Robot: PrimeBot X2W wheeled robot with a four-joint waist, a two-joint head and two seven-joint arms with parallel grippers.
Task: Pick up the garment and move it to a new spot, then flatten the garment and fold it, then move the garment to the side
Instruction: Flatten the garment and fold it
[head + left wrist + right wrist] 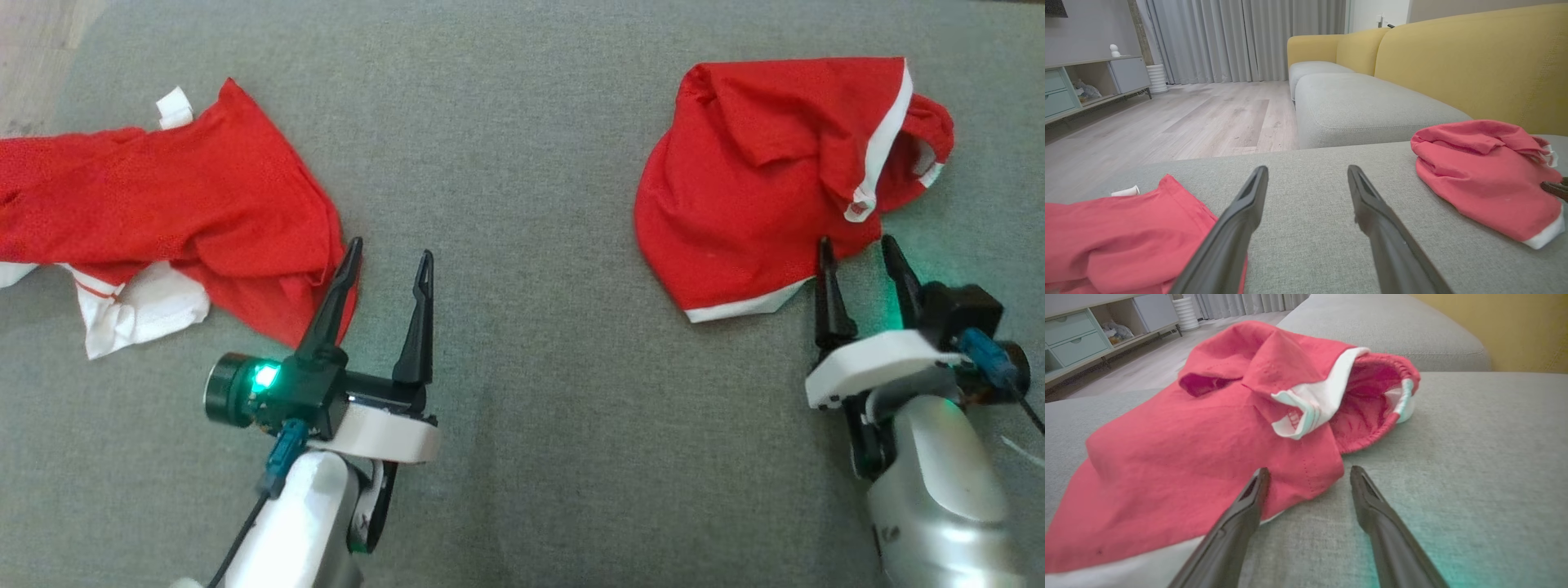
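Note:
Two crumpled red garments with white trim lie on a grey cushioned surface. One garment is spread at the left, and it shows at the lower left of the left wrist view. The other garment is bunched at the right. My left gripper is open and empty, its left finger over the left garment's right edge. My right gripper is open and empty at the right garment's near hem, its left finger beside the cloth.
The grey surface has bare room between the two garments and in front of them. A yellow sofa back with grey seats stands beyond, with wooden floor, curtains and a low cabinet farther off.

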